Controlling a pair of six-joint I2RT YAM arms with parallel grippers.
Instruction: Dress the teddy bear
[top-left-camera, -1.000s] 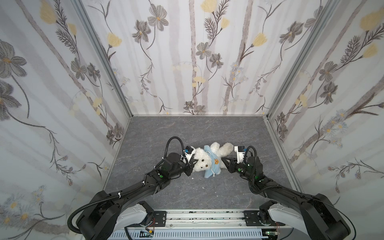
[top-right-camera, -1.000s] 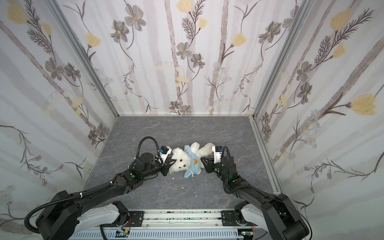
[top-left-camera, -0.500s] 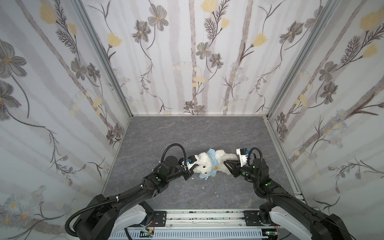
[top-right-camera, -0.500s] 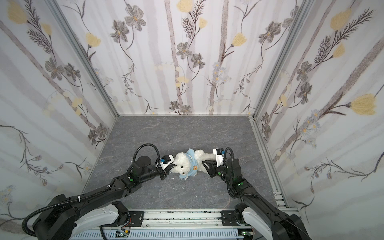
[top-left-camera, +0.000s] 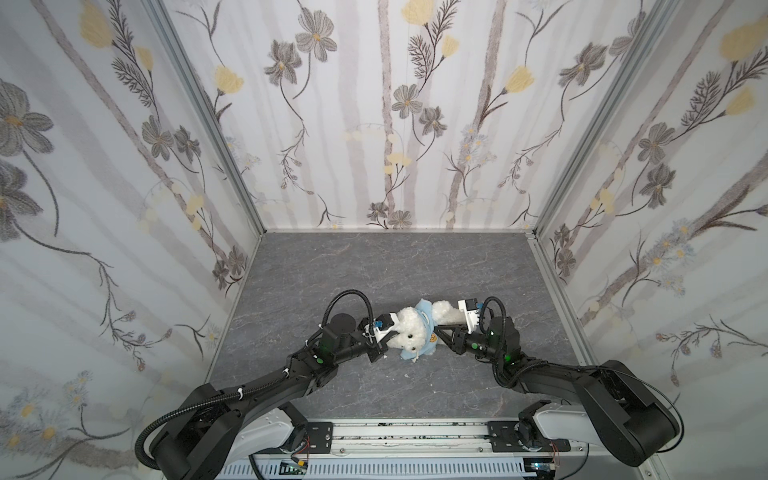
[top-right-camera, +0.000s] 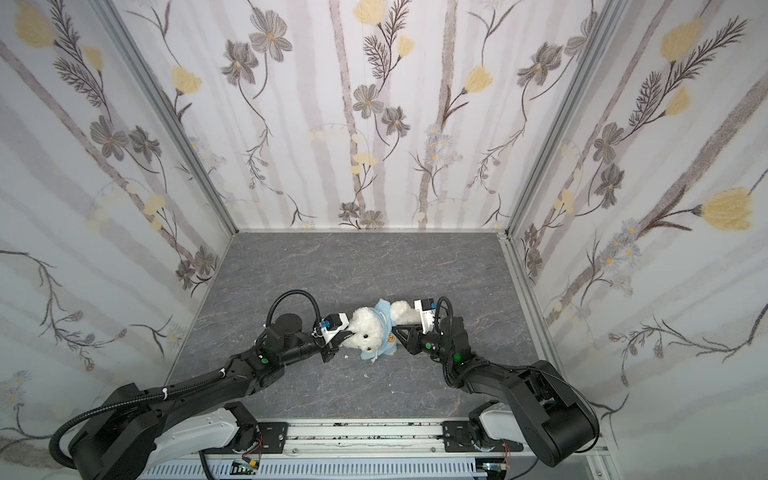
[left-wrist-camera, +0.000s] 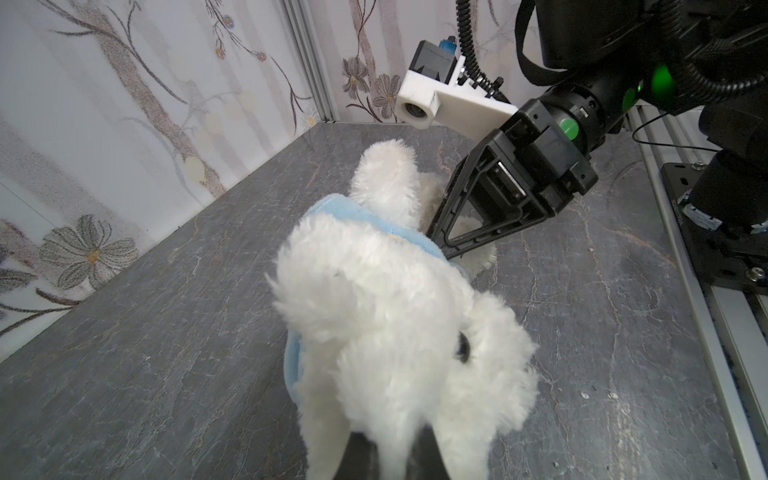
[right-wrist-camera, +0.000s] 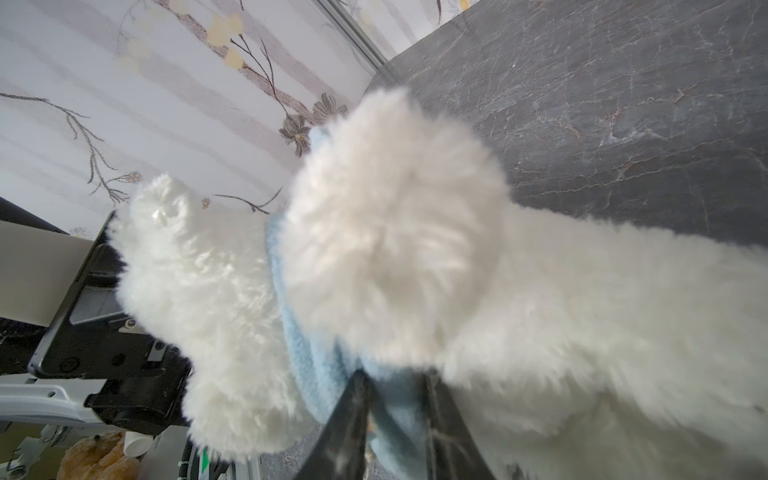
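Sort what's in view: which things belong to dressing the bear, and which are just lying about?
In the job:
teddy bear, held by the left gripper
light-blue hoodie, around the bear's body, its cloth between the right gripper fingers

Lying about:
small white specks on the grey tabletop
brown furry thing, seen only in the right wrist view
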